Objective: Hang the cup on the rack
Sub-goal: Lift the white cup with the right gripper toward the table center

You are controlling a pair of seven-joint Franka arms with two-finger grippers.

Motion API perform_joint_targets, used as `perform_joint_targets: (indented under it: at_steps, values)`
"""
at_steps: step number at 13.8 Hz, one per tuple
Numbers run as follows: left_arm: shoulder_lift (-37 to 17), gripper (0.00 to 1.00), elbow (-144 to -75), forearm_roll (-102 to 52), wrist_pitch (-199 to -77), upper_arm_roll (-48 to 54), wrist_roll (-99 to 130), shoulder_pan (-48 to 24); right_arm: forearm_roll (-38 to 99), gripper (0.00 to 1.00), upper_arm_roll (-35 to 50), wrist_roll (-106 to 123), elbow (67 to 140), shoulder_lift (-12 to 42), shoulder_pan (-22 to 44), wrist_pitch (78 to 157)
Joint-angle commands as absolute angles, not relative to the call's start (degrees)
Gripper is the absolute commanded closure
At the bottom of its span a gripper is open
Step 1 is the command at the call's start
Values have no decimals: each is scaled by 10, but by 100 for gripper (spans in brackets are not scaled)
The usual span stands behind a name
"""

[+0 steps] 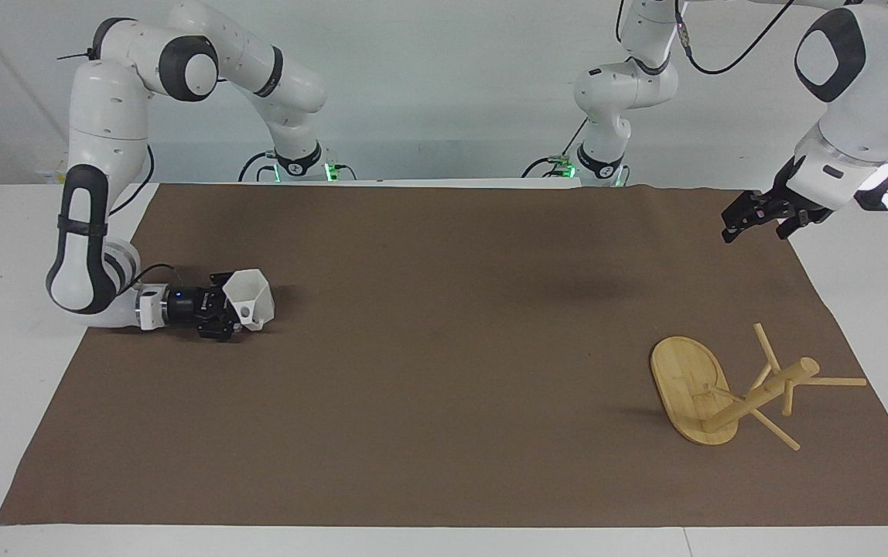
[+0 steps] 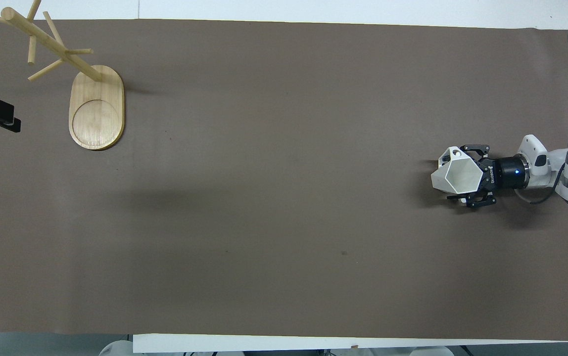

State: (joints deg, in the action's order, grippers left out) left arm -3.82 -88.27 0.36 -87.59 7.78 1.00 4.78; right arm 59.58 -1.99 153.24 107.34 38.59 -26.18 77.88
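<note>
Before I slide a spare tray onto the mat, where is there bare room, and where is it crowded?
The whole middle of the brown mat lies bare, between the cup and the rack. It is crowded only at the ends: the right gripper at the cup, and the left gripper waiting in the air over the mat's edge at the rack's end.

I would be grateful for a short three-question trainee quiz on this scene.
1. True or false: the cup hangs on the rack.
2. Which arm reaches the cup? A) left B) right
3. Fill in: the rack stands toward the ___ arm's end of the table.

Key:
1. False; it is low over the mat.
2. B; the right hand is at it.
3. left
</note>
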Motion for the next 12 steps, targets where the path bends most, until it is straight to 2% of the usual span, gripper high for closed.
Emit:
perform_joint_targets:
  at_steps: [1,3,5,6,8,10,12]
  values:
    - [-27,0,-890,12,-873,83,9,54,607,1,-19,1556,1105,366,-262,790]
    - [-27,0,-890,12,-873,83,9,54,607,12,-19,1557,1110,363,-260,788]
    - [-27,0,-890,12,-873,83,9,54,608,55,-19,1553,1108,361,-251,788]
    - [-27,0,-890,12,-873,83,9,54,611,71,-18,1542,1106,359,-244,790]
    - [-27,0,-890,13,-873,83,9,54,625,79,-18,1495,1106,324,-214,799]
    - [-27,0,-890,13,-871,83,9,54,648,79,-18,1439,1107,277,-171,826]
    - [-25,0,-890,13,-833,80,10,55,736,79,-18,1399,1108,268,-106,841]
